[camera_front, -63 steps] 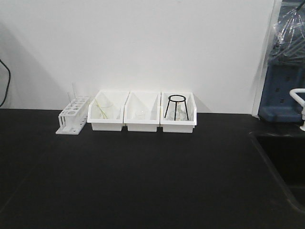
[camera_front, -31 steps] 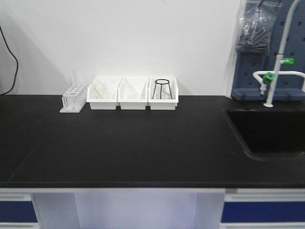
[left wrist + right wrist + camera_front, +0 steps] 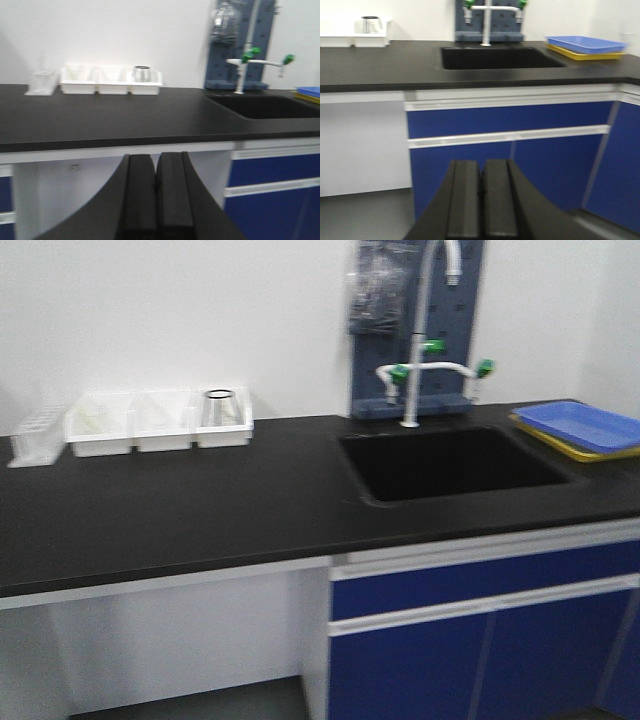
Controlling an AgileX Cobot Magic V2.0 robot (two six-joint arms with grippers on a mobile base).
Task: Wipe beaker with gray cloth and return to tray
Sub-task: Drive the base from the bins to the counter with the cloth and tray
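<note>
Presently hovering low before the black worktop [image 3: 200, 510] with left claw [image 3: 156, 197] and right claw [image 3: 481, 200] each pressed together, empty. Cannot make out beaker within blurred white bins [image 3: 150, 425] at back left, well apart from sink [image 3: 440, 465].

Front cam sits well back, looking slightly down across the black counter [image 3: 200, 510]. Wrist cams ride lower, near counter-edge height: one peeks over the left gripper [image 3: 156, 195] at the white bins [image 3: 110, 82], the other over the right gripper [image 3: 481, 200] at the blue cabinets [image 3: 510, 165]. All three catch the sink [image 3: 450, 465].
</note>
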